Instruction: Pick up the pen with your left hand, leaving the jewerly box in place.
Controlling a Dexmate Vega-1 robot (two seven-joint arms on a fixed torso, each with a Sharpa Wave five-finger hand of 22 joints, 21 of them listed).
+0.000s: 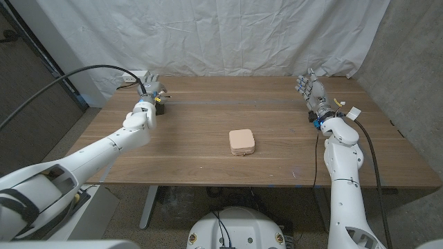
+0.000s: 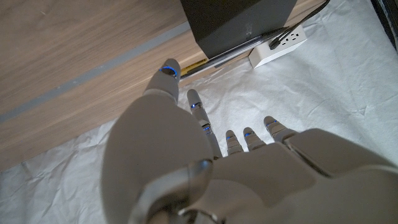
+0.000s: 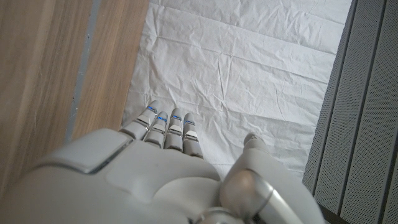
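Upper left of the head view: left hand [image 1: 150,96] at the far left corner of the desk [image 1: 194,152], arm reaching in from the lower left. Released, by the left wrist view: fingers [image 2: 194,102] stretched out and apart, nothing seen between them, palm side hidden. Beyond those fingertips, a dark box [image 2: 236,22] and a white power strip [image 2: 278,45] against the white cloth [image 2: 323,93]. Pen not made out with any certainty; a thin yellowish sliver along the dark box's lower edge, too small to tell.

Middle of the frame, slightly right of centre: jewelry box [image 1: 241,142], pale pink, square with rounded corners, lid down, flat on the wood, well apart from both hands.

Upper right: right hand [image 1: 311,90] raised over the desk's far right side, fingers upright and apart, holding nothing; same spread fingers [image 3: 168,121] in the right wrist view, against the cloth.
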